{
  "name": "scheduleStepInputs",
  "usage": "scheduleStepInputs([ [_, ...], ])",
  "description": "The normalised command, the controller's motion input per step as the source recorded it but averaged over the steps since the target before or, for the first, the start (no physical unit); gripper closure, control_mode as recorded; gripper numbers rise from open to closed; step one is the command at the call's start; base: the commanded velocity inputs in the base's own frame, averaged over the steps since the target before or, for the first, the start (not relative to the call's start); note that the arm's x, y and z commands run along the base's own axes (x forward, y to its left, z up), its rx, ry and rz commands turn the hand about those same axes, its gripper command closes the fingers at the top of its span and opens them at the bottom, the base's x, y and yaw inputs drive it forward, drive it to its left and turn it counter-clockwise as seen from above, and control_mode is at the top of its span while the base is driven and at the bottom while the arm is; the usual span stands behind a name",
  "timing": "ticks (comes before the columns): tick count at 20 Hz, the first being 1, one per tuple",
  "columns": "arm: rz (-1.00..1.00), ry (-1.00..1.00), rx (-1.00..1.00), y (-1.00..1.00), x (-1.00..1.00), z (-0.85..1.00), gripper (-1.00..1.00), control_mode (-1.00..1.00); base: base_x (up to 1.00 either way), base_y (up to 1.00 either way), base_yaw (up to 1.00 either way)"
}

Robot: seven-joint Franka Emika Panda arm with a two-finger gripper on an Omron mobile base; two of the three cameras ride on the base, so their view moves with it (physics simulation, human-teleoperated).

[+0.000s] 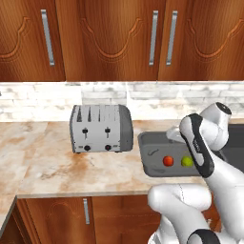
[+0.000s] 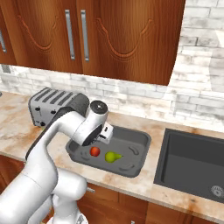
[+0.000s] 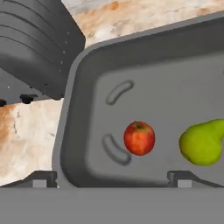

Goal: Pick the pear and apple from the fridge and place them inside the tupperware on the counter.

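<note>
Apple [image 3: 139,138] and pear [image 3: 202,142] both lie inside the tupperware [image 3: 83,70], apple on the side nearer the toaster [image 1: 100,128], pear just beside it, apart. Gripper [image 3: 111,177] hovers over the tupperware, jaws spread wide and empty, likely because both fruits are dropped; task looks done.

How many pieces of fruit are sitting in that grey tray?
2: the apple and the pear lie side by side, apart, on the floor of the tupperware. The arm hides part of the tray in both base views.
</note>
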Motion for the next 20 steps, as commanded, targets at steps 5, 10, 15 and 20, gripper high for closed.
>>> scheduleStepInputs([
  [5, -0.01, -0.38, 0.0, 0.0, -0.66, 0.61, -1.0, -1.0, 0.0, 0.0, 0.0],
  [10, -0.01, -0.39, 0.0, 0.0, -0.67, 0.6, -1.0, -1.0, 0.0, 0.0, 0.0],
  [15, -0.01, -0.33, 0.0, 0.0, -0.56, 0.75, -1.0, -1.0, 0.0, 0.0, 0.0],
  [20, -0.03, -0.18, 0.0, 0.0, -0.57, 0.67, -1.0, -1.0, 0.0, 0.0, 0.0],
])
